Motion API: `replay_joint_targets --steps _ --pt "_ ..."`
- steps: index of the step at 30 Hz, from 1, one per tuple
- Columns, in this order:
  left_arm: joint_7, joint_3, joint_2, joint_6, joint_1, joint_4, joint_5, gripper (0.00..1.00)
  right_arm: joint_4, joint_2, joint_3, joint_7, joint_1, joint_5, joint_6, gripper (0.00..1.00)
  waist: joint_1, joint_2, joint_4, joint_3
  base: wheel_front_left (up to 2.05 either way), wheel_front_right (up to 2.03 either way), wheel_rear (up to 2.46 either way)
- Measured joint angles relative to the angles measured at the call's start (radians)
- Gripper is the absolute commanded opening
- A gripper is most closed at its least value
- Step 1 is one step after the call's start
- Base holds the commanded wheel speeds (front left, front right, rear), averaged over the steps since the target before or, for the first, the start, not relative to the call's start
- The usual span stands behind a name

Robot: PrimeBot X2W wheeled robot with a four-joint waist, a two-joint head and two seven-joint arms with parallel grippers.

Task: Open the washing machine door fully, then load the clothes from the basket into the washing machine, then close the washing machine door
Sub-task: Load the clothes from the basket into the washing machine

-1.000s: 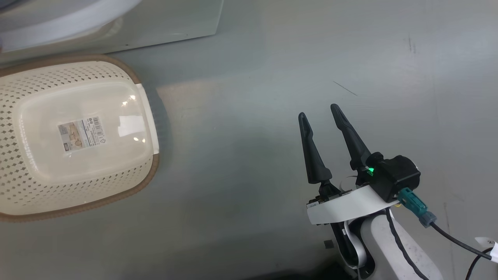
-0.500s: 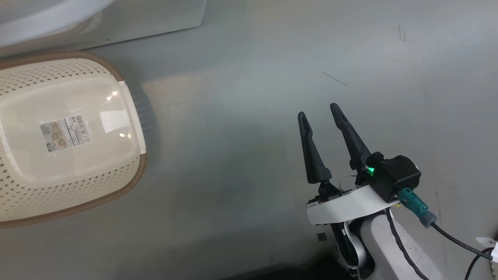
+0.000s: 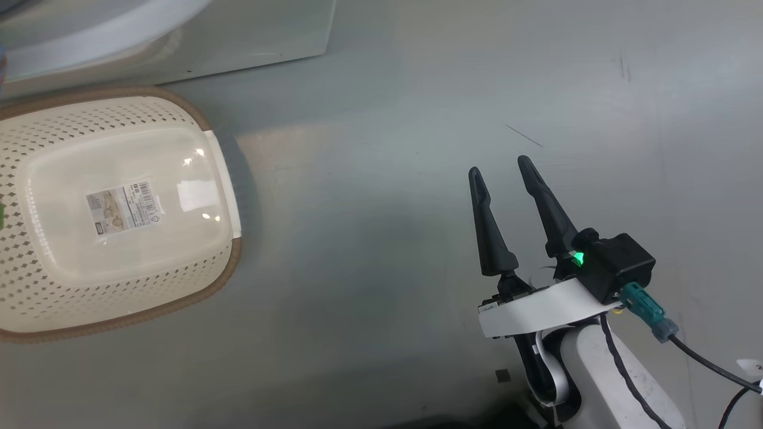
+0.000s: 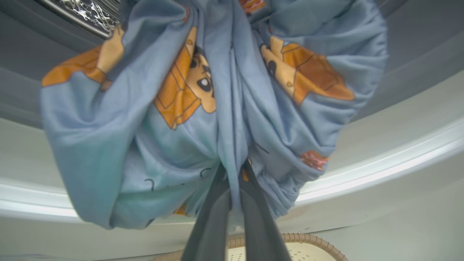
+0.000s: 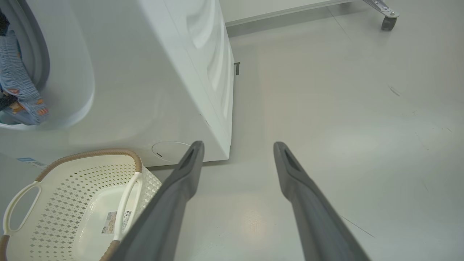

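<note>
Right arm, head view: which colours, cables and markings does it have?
The right arm is white, with a thin black cable along it. Its jaws are long, black, tapering. At the wrist: a black block with a green light, a white band, a teal plug.

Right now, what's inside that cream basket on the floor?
A label sticker lies on the basket's bare bottom, nothing else. Its left end runs past the head view's edge, and one finger of the right pincer covers a corner in the wrist view.
</note>
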Motion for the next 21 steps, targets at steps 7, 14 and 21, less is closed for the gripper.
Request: replay_joint_targets --steps 7,14,21 --pt "0.000 0.033 -0.016 0.000 -0.003 -0.023 0.038 0.00 0.019 0.000 -0.006 0.000 0.000 0.000 0.000 1.00 0.0000 0.0000 0.035 -0.034 0.00 0.00 0.00" --pt "0.000 0.062 0.011 0.000 -0.033 -0.051 0.071 0.00 0.023 -0.001 0.012 0.000 -0.001 0.001 0.000 1.00 0.0000 0.0000 0.054 -0.057 0.00 0.00 0.00" --pt "0.000 0.029 0.083 0.000 -0.103 -0.072 0.105 0.00 0.019 -0.001 0.036 0.000 -0.001 0.017 0.000 1.00 0.0000 0.0000 0.035 -0.047 0.00 0.00 0.00"
